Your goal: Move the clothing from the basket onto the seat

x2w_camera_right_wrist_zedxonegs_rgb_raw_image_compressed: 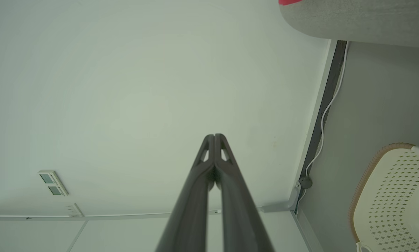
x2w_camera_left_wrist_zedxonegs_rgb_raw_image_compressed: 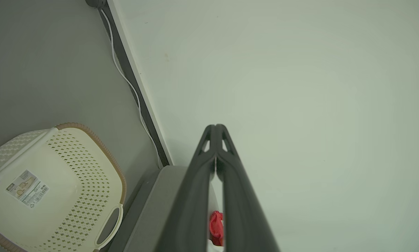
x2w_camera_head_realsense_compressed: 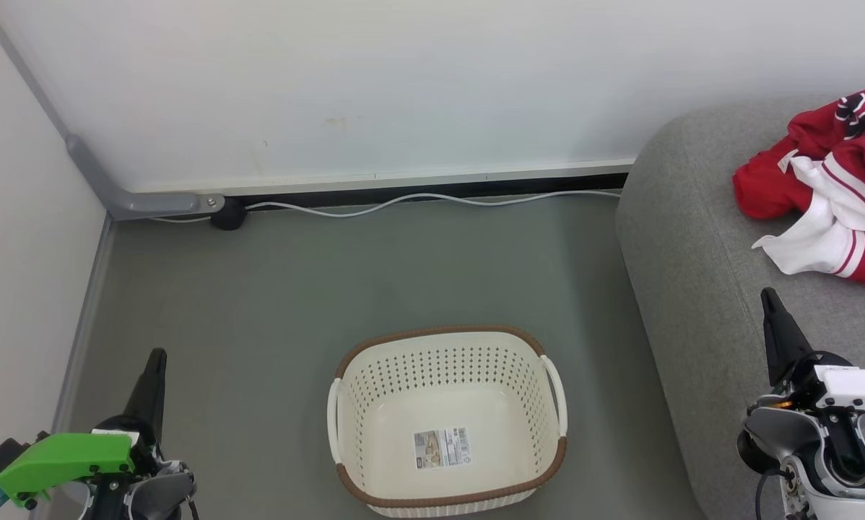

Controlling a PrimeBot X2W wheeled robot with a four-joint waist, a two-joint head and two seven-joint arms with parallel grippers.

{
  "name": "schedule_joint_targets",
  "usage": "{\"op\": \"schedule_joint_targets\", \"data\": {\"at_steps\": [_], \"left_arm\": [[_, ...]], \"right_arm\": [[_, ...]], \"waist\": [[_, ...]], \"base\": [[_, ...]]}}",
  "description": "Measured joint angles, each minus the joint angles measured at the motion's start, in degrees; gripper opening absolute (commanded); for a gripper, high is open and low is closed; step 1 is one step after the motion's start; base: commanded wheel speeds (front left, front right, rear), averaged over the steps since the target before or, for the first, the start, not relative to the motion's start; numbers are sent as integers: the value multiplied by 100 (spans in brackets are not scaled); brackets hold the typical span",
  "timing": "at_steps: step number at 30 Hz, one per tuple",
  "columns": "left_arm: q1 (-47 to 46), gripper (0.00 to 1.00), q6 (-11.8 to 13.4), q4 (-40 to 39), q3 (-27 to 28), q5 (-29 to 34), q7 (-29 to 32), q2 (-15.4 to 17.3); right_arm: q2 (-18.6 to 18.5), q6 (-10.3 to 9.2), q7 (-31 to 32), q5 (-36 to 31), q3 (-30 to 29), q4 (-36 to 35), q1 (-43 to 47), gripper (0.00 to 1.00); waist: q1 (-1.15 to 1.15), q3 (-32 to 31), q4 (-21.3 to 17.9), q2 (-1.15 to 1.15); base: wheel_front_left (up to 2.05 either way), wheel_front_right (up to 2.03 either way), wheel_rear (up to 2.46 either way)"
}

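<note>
The red and white clothing lies crumpled on the grey seat at the right. The cream basket stands on the floor in the middle, holding nothing but a barcode label on its floor. My left gripper is shut at the lower left, well left of the basket. My right gripper is shut at the lower right, over the seat and below the clothing. The left wrist view shows shut fingers, the basket and a red scrap of clothing. The right wrist view shows shut fingers and the basket.
A white wall closes the back, with a white cable along its base and a black plug by a grey bracket. Another wall runs down the left. Grey floor surrounds the basket.
</note>
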Motion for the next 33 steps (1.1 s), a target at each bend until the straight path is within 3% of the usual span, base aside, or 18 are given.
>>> {"op": "schedule_joint_targets", "data": {"at_steps": [33], "left_arm": [[0, 0, 0, -10, 1, 0, 0, 0]], "right_arm": [[2, 0, 1, 0, -7, -2, -1, 0]], "waist": [[0, 1, 0, 0]], "base": [[0, 0, 0]]}}
